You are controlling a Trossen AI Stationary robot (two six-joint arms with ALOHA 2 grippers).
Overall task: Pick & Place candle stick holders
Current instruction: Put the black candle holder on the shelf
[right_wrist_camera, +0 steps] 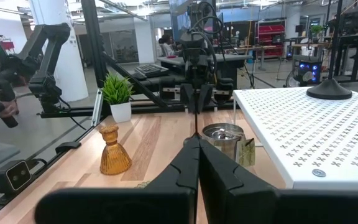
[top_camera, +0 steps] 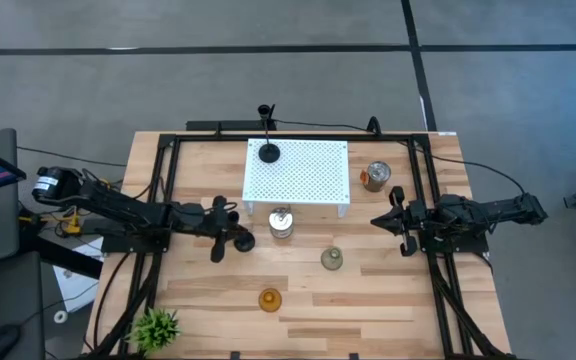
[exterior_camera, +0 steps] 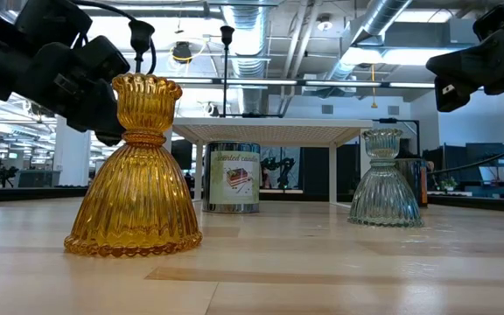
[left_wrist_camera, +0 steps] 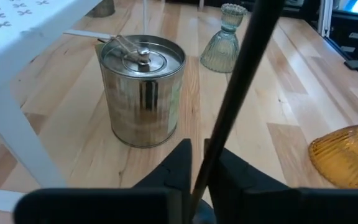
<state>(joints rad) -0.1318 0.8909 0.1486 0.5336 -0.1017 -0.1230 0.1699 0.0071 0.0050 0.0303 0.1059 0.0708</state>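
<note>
Left end effector (left_wrist_camera: 197, 167) clamps the slim upright stem of a black candle stick holder (left_wrist_camera: 244, 78) — its long axis vertical; just beyond stands a tin can (left_wrist_camera: 143, 88), farther off the white perforated shelf (top_camera: 298, 170) — while the right end effector (top_camera: 400, 222), closed and empty, waits well apart.

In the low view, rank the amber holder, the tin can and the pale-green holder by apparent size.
1. Amber holder, largest, though it stands nearest the camera, which inflates it.
2. Pale-green holder.
3. Tin can, farther back; close to the green holder, so that order is unsure.
</note>
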